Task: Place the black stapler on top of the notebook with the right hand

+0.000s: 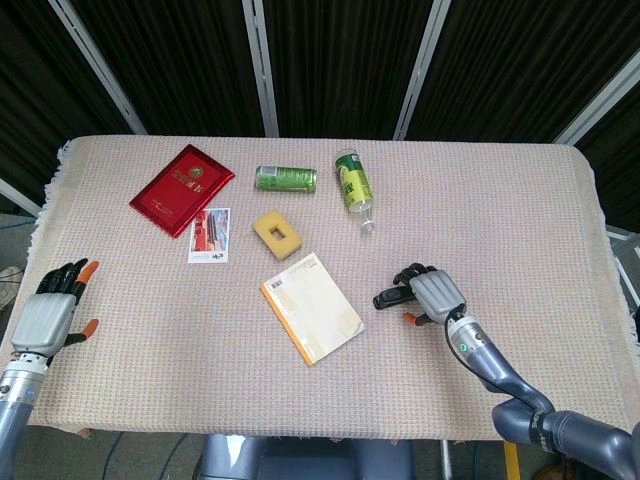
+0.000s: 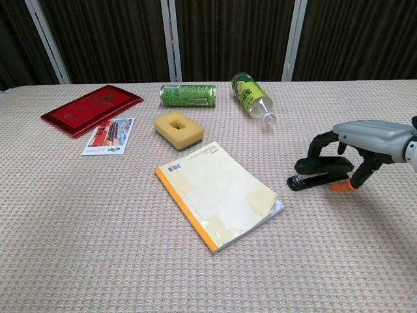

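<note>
Fingers (image 2: 324, 141) arched over stapler (image 2: 311, 179), contact unclear

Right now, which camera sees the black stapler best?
The chest view: the black stapler shows side-on beneath the right hand. In the head view, only the stapler's left end peeks out from under that hand.

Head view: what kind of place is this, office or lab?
Likely a lab test bench: a cloth-covered table backed by black curtains, with unrelated props scattered, like a sponge and green can.
</note>
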`<state>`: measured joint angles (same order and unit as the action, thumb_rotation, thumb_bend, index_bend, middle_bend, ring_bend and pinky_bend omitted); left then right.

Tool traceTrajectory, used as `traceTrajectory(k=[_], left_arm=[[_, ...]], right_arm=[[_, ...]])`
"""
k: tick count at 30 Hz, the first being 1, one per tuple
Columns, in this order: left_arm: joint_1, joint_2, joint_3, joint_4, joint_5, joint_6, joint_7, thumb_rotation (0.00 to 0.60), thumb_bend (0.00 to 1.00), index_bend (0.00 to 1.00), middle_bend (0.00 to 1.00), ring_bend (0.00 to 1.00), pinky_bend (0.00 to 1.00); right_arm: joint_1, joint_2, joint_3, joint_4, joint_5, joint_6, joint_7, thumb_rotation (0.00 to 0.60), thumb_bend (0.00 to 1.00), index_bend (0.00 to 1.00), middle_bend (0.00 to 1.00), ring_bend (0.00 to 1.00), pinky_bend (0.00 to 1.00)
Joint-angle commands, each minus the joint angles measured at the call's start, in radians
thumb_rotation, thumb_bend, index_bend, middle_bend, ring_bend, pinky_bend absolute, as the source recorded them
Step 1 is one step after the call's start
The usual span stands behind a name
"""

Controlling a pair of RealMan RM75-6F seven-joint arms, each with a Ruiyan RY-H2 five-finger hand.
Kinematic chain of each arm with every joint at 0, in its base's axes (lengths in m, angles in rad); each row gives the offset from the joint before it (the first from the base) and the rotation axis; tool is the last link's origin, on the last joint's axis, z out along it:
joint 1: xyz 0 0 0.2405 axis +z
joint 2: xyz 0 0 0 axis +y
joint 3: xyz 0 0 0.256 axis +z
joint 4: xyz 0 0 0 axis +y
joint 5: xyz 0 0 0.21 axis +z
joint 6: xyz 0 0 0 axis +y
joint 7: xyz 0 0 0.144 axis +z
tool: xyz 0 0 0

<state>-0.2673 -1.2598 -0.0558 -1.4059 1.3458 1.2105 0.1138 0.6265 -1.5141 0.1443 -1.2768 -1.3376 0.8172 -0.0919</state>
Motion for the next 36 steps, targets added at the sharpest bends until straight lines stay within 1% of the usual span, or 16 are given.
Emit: traceTrajectory(k=[1,4,12,15,19,25,30,36], left_arm=[[-0.002,-0.002,-0.001,0.005,-0.007,-0.007,0.002,0.6,0.31,0.0,0.0,0.0,0.09],[-0.004,-0.005,-0.003,0.01,-0.016,-0.014,0.005,0.6,0.31,0.0,0.0,0.0,0.09],[-0.002,-0.007,-0.003,0.012,-0.027,-0.016,0.013,0.6,0.31,0.0,0.0,0.0,0.09],[0.0,-0.006,-0.001,0.01,-0.026,-0.014,0.013,0.6,0.31,0.0,0.0,0.0,0.09],[-0.001,-0.005,0.001,0.008,-0.023,-0.017,0.01,0.6,0.31,0.0,0.0,0.0,0.09],[-0.005,-0.003,0.007,0.005,-0.014,-0.025,0.001,0.6,0.31,0.0,0.0,0.0,0.09],[-0.006,0.002,0.012,0.0,0.003,-0.021,-0.015,0.6,0.31,0.0,0.0,0.0,0.09],[-0.008,0.009,0.019,-0.004,0.02,-0.023,-0.035,0.6,0.31,0.0,0.0,0.0,0.09]], right_arm=[[0.015,-0.018,-0.003,0.032,-0.003,-0.016,0.019,0.6,0.23,0.33,0.29,0.2,0.32],[0.027,-0.035,-0.005,0.064,-0.004,-0.029,0.04,0.6,0.24,0.37,0.33,0.24,0.37],[0.047,-0.065,-0.013,0.123,-0.015,-0.032,0.06,0.6,0.26,0.57,0.49,0.43,0.57],[0.047,-0.066,-0.015,0.122,-0.012,-0.022,0.046,0.6,0.26,0.61,0.52,0.47,0.62],[0.044,-0.063,-0.014,0.106,-0.008,-0.002,0.023,0.6,0.26,0.63,0.55,0.5,0.66],[0.034,-0.038,-0.008,0.036,0.001,0.046,-0.039,0.6,0.26,0.64,0.56,0.51,0.68],[0.027,-0.011,0.001,-0.063,0.029,0.081,-0.135,0.6,0.26,0.64,0.56,0.51,0.68],[0.049,-0.001,0.02,-0.178,0.084,0.087,-0.268,0.6,0.26,0.64,0.56,0.51,0.68]])
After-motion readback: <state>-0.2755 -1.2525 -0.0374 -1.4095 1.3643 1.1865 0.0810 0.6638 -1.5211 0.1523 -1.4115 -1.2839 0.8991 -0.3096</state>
